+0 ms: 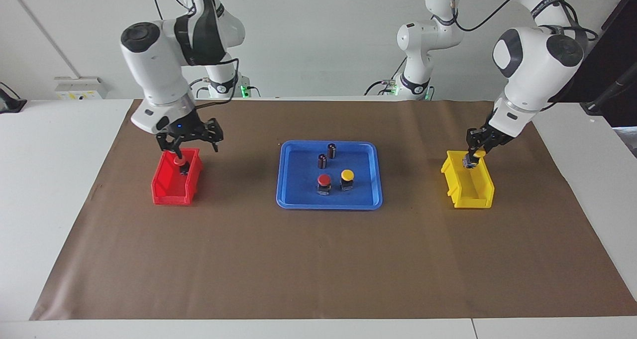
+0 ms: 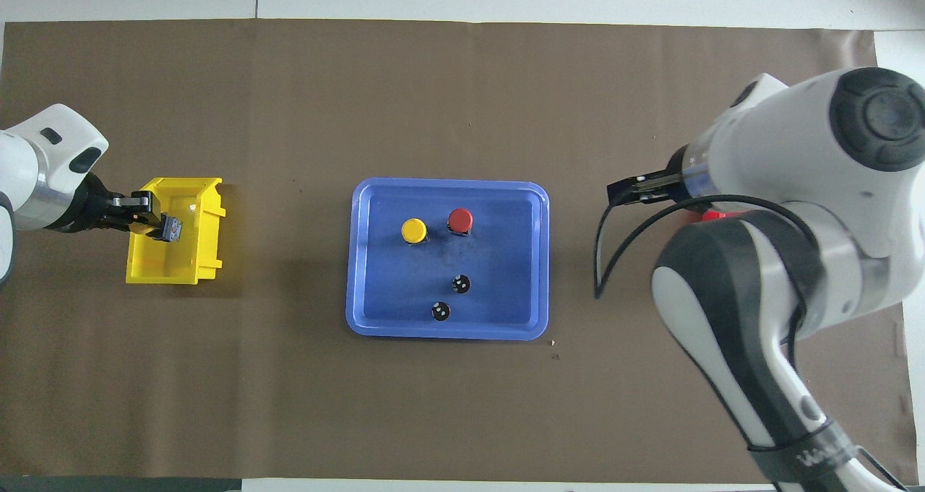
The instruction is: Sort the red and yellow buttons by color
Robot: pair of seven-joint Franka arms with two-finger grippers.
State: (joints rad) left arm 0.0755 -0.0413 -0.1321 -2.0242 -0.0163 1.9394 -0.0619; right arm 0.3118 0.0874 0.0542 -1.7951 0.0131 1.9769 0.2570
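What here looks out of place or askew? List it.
Nothing stands out. One red button and one yellow button stand upright in the tray beside two cylinders. The left gripper holds a yellow button over the yellow bin; the right gripper is open between the red bin and the tray.

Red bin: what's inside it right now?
In the red bin, one red button stands at the end nearer the robots, with the right gripper open off to the tray side of the bin. In the overhead view the right arm covers nearly the whole bin, so nothing more shows there.
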